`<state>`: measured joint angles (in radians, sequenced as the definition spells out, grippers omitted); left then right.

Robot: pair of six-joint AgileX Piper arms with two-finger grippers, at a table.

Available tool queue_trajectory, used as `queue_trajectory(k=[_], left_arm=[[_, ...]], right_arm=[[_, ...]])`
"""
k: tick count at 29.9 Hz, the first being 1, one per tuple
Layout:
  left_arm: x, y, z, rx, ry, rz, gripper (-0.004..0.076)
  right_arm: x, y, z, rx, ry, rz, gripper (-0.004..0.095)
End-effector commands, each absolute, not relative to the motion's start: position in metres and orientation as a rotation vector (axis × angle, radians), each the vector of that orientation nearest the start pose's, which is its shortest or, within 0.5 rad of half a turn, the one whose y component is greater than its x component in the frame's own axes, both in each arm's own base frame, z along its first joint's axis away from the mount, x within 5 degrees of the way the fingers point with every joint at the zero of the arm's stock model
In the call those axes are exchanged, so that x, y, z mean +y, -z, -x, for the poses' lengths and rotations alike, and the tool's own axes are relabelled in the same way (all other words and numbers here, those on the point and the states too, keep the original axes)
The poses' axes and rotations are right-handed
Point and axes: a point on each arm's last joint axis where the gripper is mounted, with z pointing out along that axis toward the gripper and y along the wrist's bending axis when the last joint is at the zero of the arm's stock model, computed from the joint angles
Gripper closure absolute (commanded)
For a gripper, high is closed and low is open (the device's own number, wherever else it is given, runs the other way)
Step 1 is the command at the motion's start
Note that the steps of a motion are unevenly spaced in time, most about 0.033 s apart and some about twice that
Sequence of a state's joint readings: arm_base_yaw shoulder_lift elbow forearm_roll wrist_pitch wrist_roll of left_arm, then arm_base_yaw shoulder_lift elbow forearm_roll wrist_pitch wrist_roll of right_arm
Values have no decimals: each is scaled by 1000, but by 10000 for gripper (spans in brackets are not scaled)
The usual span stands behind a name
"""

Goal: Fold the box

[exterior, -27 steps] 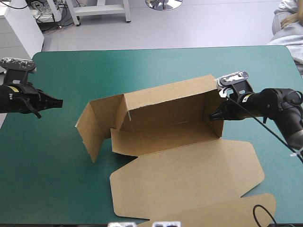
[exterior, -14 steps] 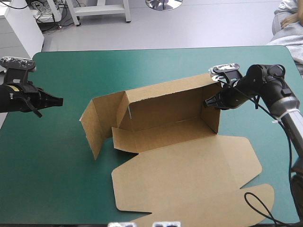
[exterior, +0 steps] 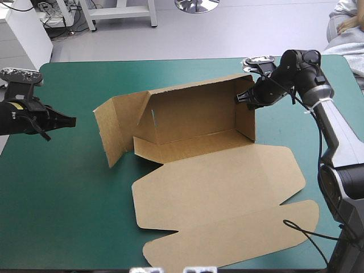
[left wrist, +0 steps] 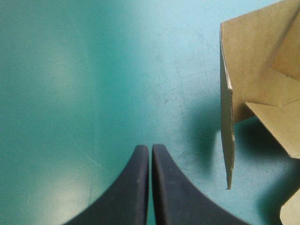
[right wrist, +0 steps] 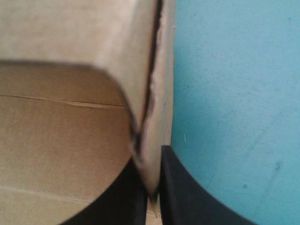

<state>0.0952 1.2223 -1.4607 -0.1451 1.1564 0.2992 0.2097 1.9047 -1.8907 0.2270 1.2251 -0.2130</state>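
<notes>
Showing matt, fibrous brown board on the box (exterior: pixel 193 111), with a rough, ragged cut edge at the right hand (right wrist: pixel 151 178). Reading as a smooth, faintly sheeny teal-green bench cover (left wrist: pixel 70 70), carrying fine scuffs and scratches. Appearing smooth, matt black, plastic-like on the left hand (left wrist: pixel 150 148).

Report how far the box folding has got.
Done: on the box, the back wall and right end wall stand upright. In hand: the right gripper is shut on the right end wall's top edge. Left: the left end flap splays outward, the lid panel lies flat, and the left gripper, shut, hangs clear of the box.
</notes>
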Motion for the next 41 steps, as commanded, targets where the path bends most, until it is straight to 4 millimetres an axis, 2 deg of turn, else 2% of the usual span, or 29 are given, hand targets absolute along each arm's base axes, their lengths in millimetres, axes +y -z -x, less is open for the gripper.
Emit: queue_trajectory(k=[1, 3, 6, 9, 11, 12, 14, 15, 20, 24, 30, 32, 36, 41], left_arm=[[8, -452, -227, 2277, 5, -217, 718], [9, -452, -227, 2275, 5, -217, 718], [9, -452, -227, 2275, 5, -217, 718], [8, -452, -227, 2274, 7, -217, 718], [8, -452, -227, 2273, 13, -216, 718], [8, -452, -227, 2273, 14, -216, 718], [8, -452, -227, 2273, 16, -216, 718], [8, -452, -227, 2273, 17, -216, 718], [7, -452, -227, 2271, 30, -215, 718], [5, -453, -227, 2265, 58, -223, 718], [5, -453, -227, 2263, 54, -225, 718], [5, -453, -227, 2263, 56, -225, 718], [5, -453, -227, 2263, 56, -225, 718], [5, -453, -227, 2263, 56, -225, 718]], right_arm=[[105, -360, -403, 2547, -311, 512, 924], [104, -364, -408, 2497, -287, 504, 915], [103, -363, -417, 2451, -247, 493, 821], [105, -354, -424, 2452, -253, 486, 621], [106, -347, -428, 2465, -261, 484, 443], [107, -341, -431, 2473, -265, 483, 317], [108, -339, -433, 2463, -268, 476, 173], [108, -340, -435, 2448, -266, 471, 131], [108, -355, -432, 2429, -268, 478, 121], [106, -369, -419, 2514, -273, 558, 121], [110, -391, -411, 2441, -342, 589, 139], [113, -393, -411, 2428, -377, 589, 139], [115, -385, -416, 2442, -391, 604, 139], [118, -355, -433, 2508, -400, 605, 155]])
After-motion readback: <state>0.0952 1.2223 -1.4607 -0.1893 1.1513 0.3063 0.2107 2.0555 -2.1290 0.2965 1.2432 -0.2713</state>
